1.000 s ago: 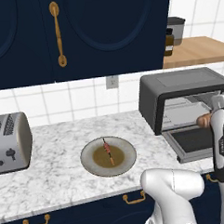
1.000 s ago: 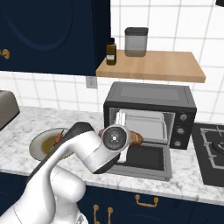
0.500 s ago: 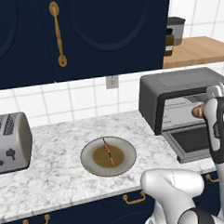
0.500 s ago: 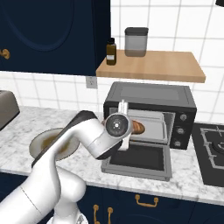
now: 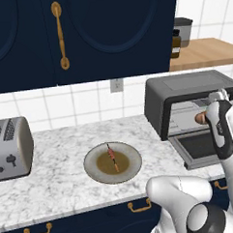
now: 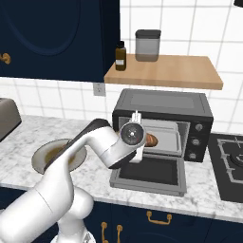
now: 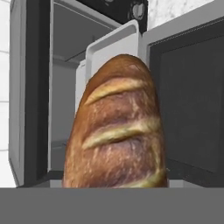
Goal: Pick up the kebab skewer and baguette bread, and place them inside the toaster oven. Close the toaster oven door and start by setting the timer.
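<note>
My gripper (image 6: pixel 144 139) is shut on the baguette bread (image 7: pixel 118 127), a brown loaf with pale slashes, and holds it at the mouth of the toaster oven (image 6: pixel 163 102). The bread's end (image 5: pixel 200 118) pokes out past my hand. The toaster oven door (image 6: pixel 149 173) lies dropped open below the bread. A pale tray (image 7: pixel 113 48) sits inside the oven behind the loaf. The bread hides my fingertips in the hand view. The kebab skewer (image 5: pixel 112 158) lies on a round plate (image 5: pixel 90 169) on the marble counter, left of the oven.
A silver two-slot toaster (image 5: pixel 11 148) stands at the counter's left end. Above the oven, a wooden shelf (image 6: pixel 166 71) carries a dark bottle (image 6: pixel 120 56) and a grey jar (image 6: pixel 147 45). A stove top (image 6: pixel 232 159) lies right of the oven. Oven knobs (image 6: pixel 195 141) face front.
My hand has risen with the bread and moved slightly closer to the oven opening. The skewer and plate have stayed put.
</note>
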